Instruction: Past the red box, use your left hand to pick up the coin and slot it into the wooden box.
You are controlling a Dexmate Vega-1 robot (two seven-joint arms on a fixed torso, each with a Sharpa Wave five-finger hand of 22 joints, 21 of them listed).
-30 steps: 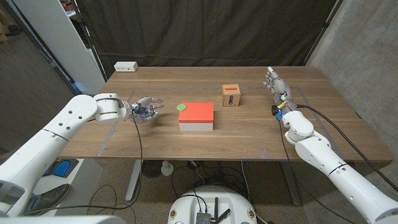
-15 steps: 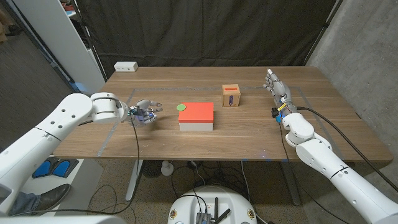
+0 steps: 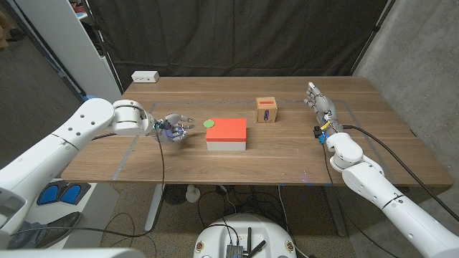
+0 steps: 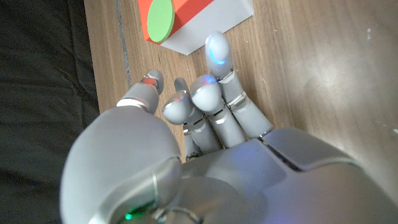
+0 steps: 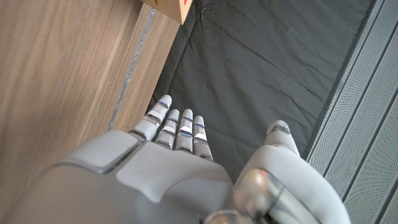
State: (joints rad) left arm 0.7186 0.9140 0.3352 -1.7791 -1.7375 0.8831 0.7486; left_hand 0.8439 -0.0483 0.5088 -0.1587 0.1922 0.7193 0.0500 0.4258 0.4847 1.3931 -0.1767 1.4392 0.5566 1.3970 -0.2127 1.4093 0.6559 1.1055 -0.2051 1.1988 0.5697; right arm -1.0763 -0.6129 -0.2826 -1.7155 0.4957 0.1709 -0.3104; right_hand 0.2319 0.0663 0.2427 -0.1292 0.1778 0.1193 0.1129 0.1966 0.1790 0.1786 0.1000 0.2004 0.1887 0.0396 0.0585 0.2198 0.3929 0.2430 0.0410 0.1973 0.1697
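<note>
The table [image 3: 287, 154] is wooden, with dark curtains behind it. Two white arms come in from the near corners. The left arm [image 3: 79, 136] reaches across the left side, and the right arm [image 3: 373, 179] lies along the right side.

The red box [image 3: 226, 133], red on top with pale sides, sits near the middle of the table. The left hand [image 3: 172, 127] is just left of it, over the wood, holding nothing. In the left wrist view its fingers [image 4: 217, 59] are loosely curled and a little apart, pointing toward the red box [image 4: 205, 18].

The right hand [image 3: 320, 104] is held level at the right side of the table, well apart from the boxes. Its fingers [image 5: 177, 127] are straight and pressed together, the thumb set off to one side, and it holds nothing.

The wooden box [image 3: 267, 110] stands beyond the red box and to its right, a dark slot in its near face. A white block [image 3: 145, 76] lies at the far left edge.

The coin [image 3: 210, 122], a flat green disc, lies at the red box's far left corner. In the left wrist view the coin [image 4: 160, 20] lies on the box's red top, at its edge.
</note>
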